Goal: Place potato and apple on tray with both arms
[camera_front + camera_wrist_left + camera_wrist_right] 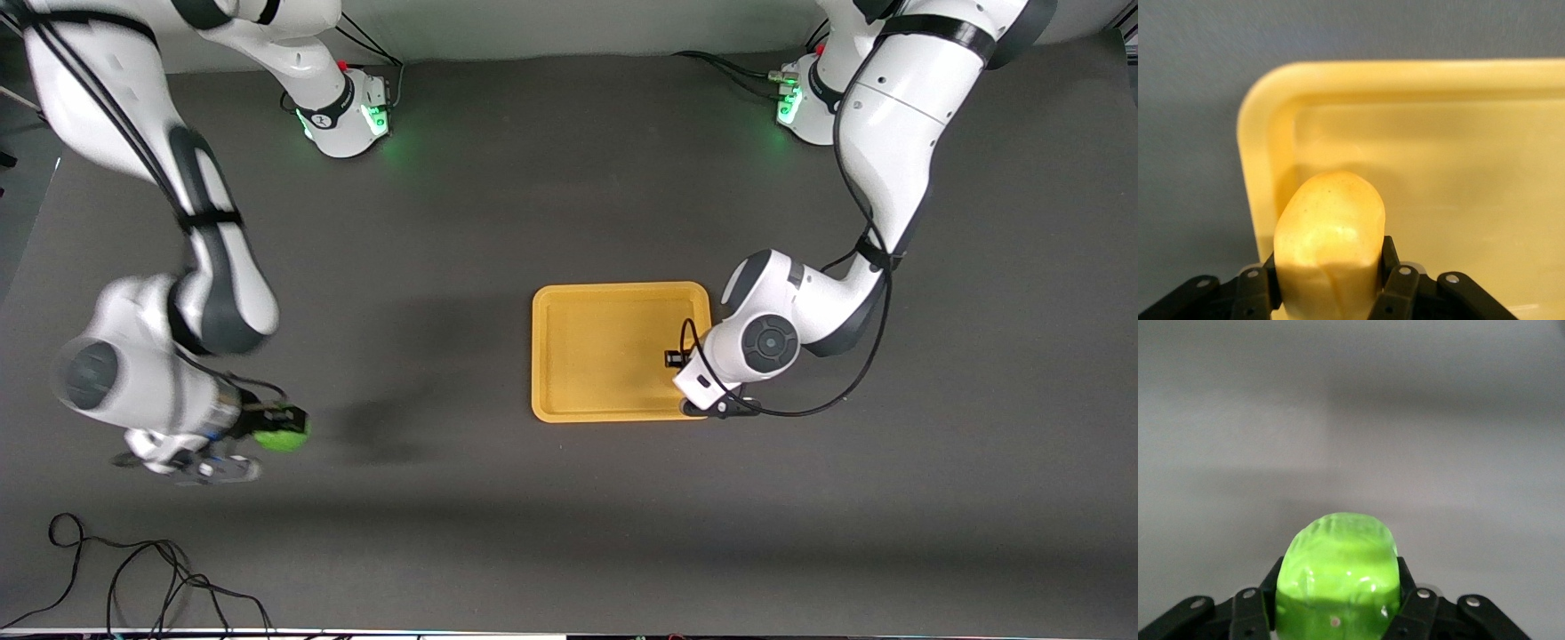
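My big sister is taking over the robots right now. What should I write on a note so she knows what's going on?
Left gripper: shut on the lumpy yellow-orange potato, over a corner of the flat orange-yellow plastic tray, at the edge toward the left arm's end of the table.
Right gripper: shut on the bright green round apple, over bare table toward the right arm's end, well away from the tray.
Done: both things picked up.
Left: release the potato on the tray; bring the apple over to the tray and release it too. Nothing lies on the tray yet.
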`<state>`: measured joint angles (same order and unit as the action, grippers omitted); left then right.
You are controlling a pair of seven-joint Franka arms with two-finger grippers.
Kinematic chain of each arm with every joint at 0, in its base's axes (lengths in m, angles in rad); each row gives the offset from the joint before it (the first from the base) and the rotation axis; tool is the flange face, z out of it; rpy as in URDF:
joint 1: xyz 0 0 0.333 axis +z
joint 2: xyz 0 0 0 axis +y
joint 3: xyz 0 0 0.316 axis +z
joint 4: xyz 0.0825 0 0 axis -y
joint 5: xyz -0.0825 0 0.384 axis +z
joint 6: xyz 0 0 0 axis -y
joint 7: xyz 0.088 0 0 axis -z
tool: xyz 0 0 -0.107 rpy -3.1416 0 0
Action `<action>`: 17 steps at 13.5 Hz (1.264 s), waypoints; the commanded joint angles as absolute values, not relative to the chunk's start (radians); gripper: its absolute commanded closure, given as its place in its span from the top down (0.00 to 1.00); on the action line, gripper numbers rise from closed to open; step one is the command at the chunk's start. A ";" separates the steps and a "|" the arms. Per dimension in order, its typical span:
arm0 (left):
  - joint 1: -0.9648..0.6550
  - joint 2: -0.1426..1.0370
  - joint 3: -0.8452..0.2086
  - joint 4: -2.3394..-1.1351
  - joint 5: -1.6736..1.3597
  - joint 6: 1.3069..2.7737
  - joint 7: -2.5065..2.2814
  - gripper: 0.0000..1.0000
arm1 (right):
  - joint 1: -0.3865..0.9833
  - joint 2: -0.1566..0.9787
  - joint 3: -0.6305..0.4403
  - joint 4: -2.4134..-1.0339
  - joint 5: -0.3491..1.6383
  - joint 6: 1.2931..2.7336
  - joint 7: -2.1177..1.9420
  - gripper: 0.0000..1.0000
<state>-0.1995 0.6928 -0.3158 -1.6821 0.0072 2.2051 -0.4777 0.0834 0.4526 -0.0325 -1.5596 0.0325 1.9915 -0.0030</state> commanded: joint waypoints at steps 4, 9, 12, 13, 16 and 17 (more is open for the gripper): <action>-0.206 0.651 -0.305 -1.698 0.006 2.159 -0.503 1.00 | 0.095 0.131 -0.038 -1.640 0.038 1.734 -0.009 0.46; -0.128 0.485 -0.302 -1.640 0.006 1.953 -0.456 1.00 | 0.190 -0.023 -0.035 -1.850 0.040 1.814 0.104 0.46; 0.010 0.373 -0.296 -1.644 0.008 1.815 -0.281 1.00 | 0.349 0.011 -0.035 -1.855 0.040 1.885 0.340 0.46; 0.061 0.338 -0.296 -1.649 0.009 1.806 -0.223 1.00 | 0.404 0.038 -0.035 -1.845 0.034 1.910 0.407 0.46; 0.173 0.247 -0.293 -1.658 0.014 1.807 -0.056 1.00 | 0.569 0.214 -0.035 -1.688 0.031 1.951 0.631 0.46; 0.216 0.212 -0.293 -1.666 0.020 1.807 0.009 1.00 | 0.631 0.307 -0.035 -1.573 0.029 1.951 0.729 0.46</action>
<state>0.1761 0.2958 -0.2872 -1.6188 0.0112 1.8121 -0.0750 0.5505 0.1324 -0.0234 -1.7835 0.0337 1.9652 0.5943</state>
